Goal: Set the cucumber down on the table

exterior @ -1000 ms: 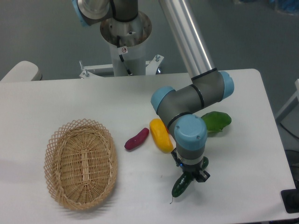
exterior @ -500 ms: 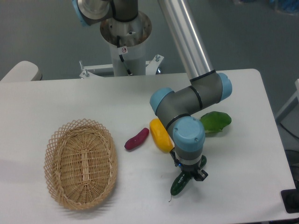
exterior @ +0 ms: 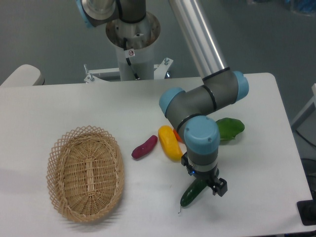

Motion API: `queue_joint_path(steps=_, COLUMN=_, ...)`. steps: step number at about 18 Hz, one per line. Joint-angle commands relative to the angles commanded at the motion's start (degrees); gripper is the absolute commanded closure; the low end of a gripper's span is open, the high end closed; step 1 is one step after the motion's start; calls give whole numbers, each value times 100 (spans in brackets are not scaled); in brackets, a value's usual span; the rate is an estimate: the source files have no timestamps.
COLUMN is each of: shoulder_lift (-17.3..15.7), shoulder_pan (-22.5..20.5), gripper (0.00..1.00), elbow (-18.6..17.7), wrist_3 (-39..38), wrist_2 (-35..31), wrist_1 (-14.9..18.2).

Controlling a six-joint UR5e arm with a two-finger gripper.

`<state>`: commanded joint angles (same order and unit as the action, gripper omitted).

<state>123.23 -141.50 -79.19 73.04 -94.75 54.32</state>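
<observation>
One cucumber on table; tool spread apart above; one basket.

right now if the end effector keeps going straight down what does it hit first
The cucumber, lying right under the end effector, then the table beneath it. Depth is hard to judge; but it does not touch the cucumber now.
</observation>
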Motion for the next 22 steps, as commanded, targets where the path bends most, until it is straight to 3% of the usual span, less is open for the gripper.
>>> queue_joint_path(steps=5, shoulder_lift=-273, shoulder_pan=-210, gripper=0, elbow=272, wrist_3=359, wrist_2=27, wrist_1=79)
queue_joint_path(steps=9, shoulder_lift=-483, shoulder_pan=-596, gripper=0, elbow=299, wrist_3=1316, wrist_2=105, wrist_1=386)
queue_joint_path(steps=15, shoulder_lift=-791, shoulder_pan=-1309, gripper=0, elbow=264, wrist_3=3004, wrist_2=852, wrist_1=825)
queue_joint_path(steps=17, shoulder_lift=-862, shoulder_pan=-1345, gripper=0, elbow=264, wrist_3=3172, wrist_2=844, wrist_1=1001)
queue_joint_path(steps=22, shoulder_lift=-1011, shoulder_pan=-1310, gripper=0, elbow=185, wrist_3=3121, wrist_2=800, wrist_1=1037)
